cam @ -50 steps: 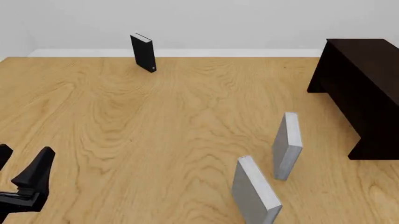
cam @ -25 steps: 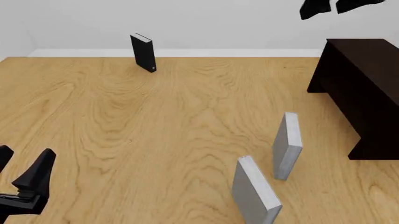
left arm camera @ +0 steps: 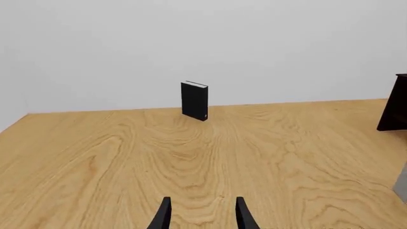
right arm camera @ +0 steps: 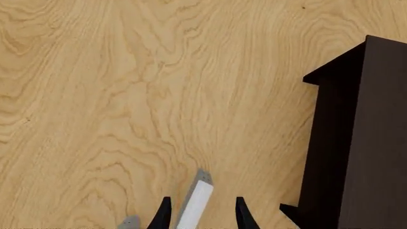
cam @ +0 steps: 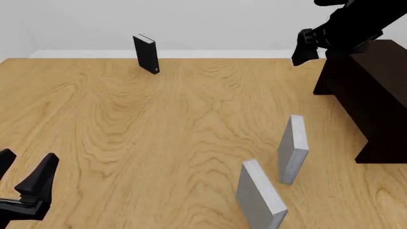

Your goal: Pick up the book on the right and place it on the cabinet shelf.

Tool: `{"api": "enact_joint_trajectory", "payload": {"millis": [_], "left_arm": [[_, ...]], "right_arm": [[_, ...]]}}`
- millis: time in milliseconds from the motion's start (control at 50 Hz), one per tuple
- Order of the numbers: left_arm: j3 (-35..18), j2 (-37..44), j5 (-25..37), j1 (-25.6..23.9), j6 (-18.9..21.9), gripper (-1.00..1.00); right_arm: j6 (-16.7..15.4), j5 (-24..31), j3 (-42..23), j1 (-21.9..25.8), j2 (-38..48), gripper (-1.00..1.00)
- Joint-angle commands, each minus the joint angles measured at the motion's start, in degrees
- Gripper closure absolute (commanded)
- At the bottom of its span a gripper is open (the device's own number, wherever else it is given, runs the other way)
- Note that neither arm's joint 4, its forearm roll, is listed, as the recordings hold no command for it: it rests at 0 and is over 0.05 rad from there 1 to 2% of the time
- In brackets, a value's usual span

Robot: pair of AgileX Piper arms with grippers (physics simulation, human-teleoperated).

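The book (cam: 293, 148) is a plain light-grey slab standing upright on the table, right of centre. In the right wrist view its whitish top edge (right arm camera: 196, 206) shows far below, in line with the gap between the fingers. The dark cabinet (cam: 369, 90) stands to its right and also shows in the right wrist view (right arm camera: 362, 133); its shelf recess shows. My right gripper (cam: 300, 53) is open and empty, high above the table near the cabinet's far corner. My left gripper (cam: 22, 183) is open and empty, low at the near left.
A second, look-alike grey book (cam: 260, 196) stands nearer and slightly left of the first. A black book (cam: 145, 53) stands at the far edge by the wall, straight ahead in the left wrist view (left arm camera: 194, 100).
The right arm has come down into the front view at the top right, lowering toward the cabinet's far corner. The left gripper and the books have not moved.
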Motion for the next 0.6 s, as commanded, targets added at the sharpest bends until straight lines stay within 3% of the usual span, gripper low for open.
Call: {"api": "enact_joint_trajectory", "payload": {"millis": [20,80,120,160,180,220,240,380,400,440,480,500,540,560,600], "left_arm": [[0.00,-0.13,0.19,-0.22,0.37,-1.00],[0.00,-0.58,0.74,-0.31,0.33,-1.00],[0.00,-0.93,1.21,-0.44,0.39,-1.00],[-0.05,-1.00,1.46,-0.47,0.51,-1.00],[-0.05,-0.91,1.38,-0.53,0.53,-1.00],[-0.05,-0.72,1.20,-0.47,0.49,-1.00],[0.00,-0.70,1.10,-0.49,0.55,-1.00],[-0.04,-0.84,1.46,-0.55,0.70,-1.00],[-0.04,-0.78,1.45,-0.56,0.72,-1.00],[-0.04,-0.95,1.56,-0.56,0.84,-1.00],[-0.04,-1.07,1.69,-0.48,0.84,-1.00],[-0.04,-1.26,1.86,-0.53,0.89,-1.00],[-0.03,-1.28,1.99,-0.50,0.99,-1.00],[-0.03,-1.32,2.01,-0.51,1.13,-1.00],[-0.04,-1.21,1.87,-0.52,1.11,-1.00]], "right_arm": [[1.61,-3.09,5.70,0.00,-1.45,-1.00],[1.29,-4.43,8.05,-0.91,-1.87,-1.00],[3.87,-5.17,8.93,0.47,-2.31,-1.00],[2.47,-5.51,8.85,-1.39,-1.93,-1.00],[4.56,-5.85,8.89,-0.88,-2.01,-1.00],[3.74,-5.99,8.83,-1.54,-1.83,-1.00],[6.29,-6.51,8.50,-1.27,-1.98,-1.00],[6.52,-8.09,9.13,-1.96,-1.79,-1.00],[8.39,-8.28,10.23,-0.90,-2.14,-1.00],[7.08,-9.09,10.83,-1.83,-2.11,-1.00],[8.04,-9.87,11.84,-2.16,-2.28,-1.00],[5.20,-10.10,12.19,-3.48,-1.98,-1.00],[9.08,-11.02,13.75,-1.10,-2.82,-1.00],[8.24,-11.82,13.35,-2.98,-2.60,-1.00],[9.04,-12.10,14.96,-1.10,-2.87,-1.00]]}}
